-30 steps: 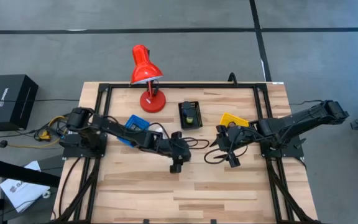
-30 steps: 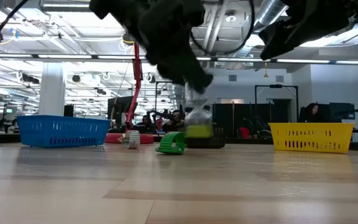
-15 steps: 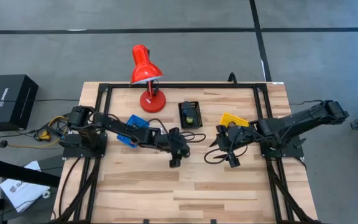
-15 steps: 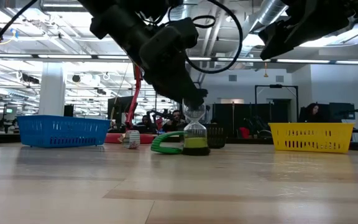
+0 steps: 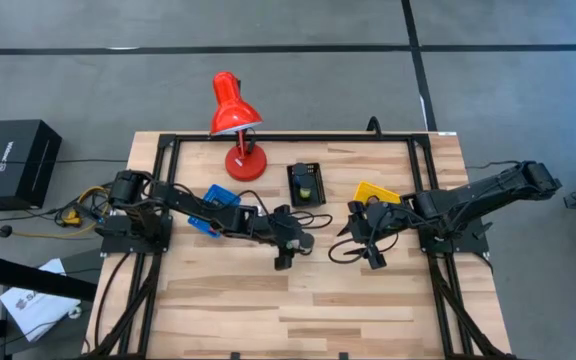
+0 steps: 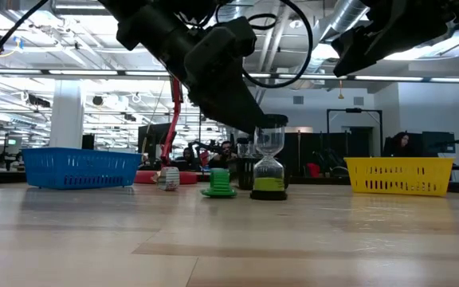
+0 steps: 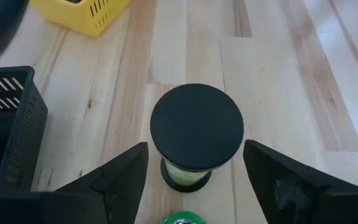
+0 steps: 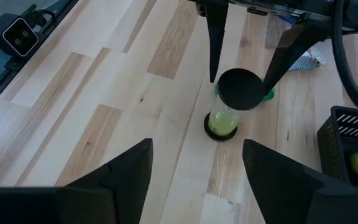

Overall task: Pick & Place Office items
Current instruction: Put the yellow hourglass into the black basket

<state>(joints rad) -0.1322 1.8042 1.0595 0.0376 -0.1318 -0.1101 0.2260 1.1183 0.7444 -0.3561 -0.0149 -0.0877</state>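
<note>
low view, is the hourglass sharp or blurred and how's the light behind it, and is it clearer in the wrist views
Low view: the hourglass stands sharp against dark panels and a pale wall, with bright ceiling lights higher up, while the left gripper above it reads as a dark silhouette. Left wrist view: its black top cap is crisp, evenly lit, with the near fingers soft. Right wrist view: small but clear, casting a faint shadow on the table.
</note>
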